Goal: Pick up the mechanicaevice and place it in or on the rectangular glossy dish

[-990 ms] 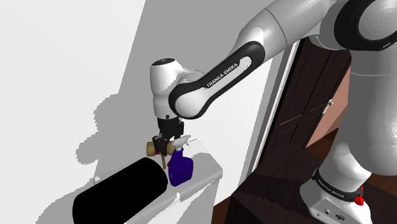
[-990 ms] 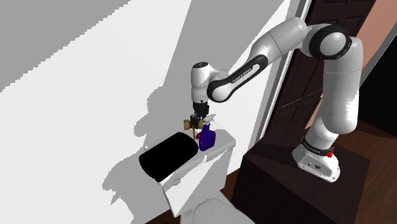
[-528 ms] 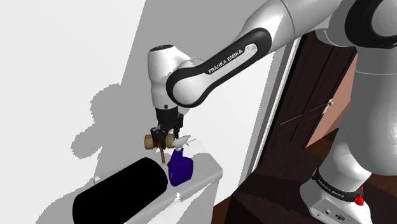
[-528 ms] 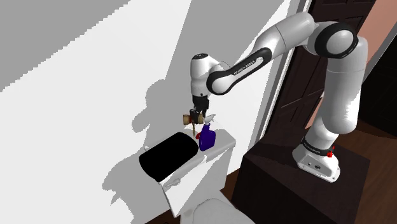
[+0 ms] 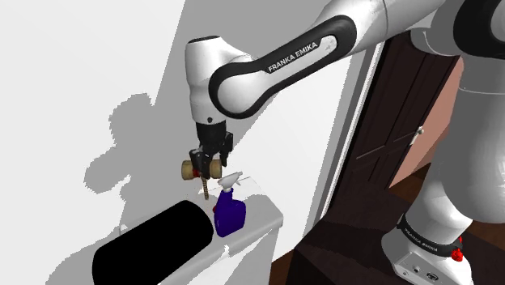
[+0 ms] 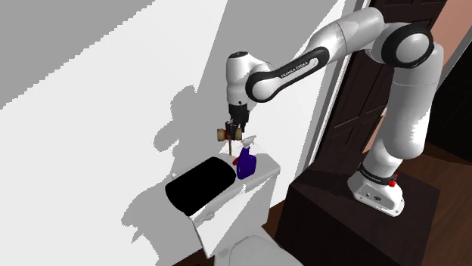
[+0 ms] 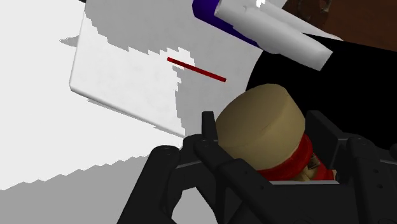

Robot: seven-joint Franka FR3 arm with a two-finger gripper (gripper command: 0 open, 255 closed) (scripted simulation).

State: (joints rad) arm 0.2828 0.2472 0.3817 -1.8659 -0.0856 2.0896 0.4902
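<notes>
The tan, red-banded cylindrical device [image 5: 191, 169] is clamped in the black gripper [image 5: 207, 165], above the blue spray bottle [image 5: 230, 215] beside which the glossy black rectangular dish [image 5: 154, 240] is set

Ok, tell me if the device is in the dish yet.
Not in. The claw holds the device in the air, higher than the black dish and the bottle.

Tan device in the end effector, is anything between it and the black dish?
Nothing visible does. The end effector holds the tan device in the air over one end of the black dish. The blue spray bottle stands beside that end, to the shoulder view's right, off the way down.
</notes>
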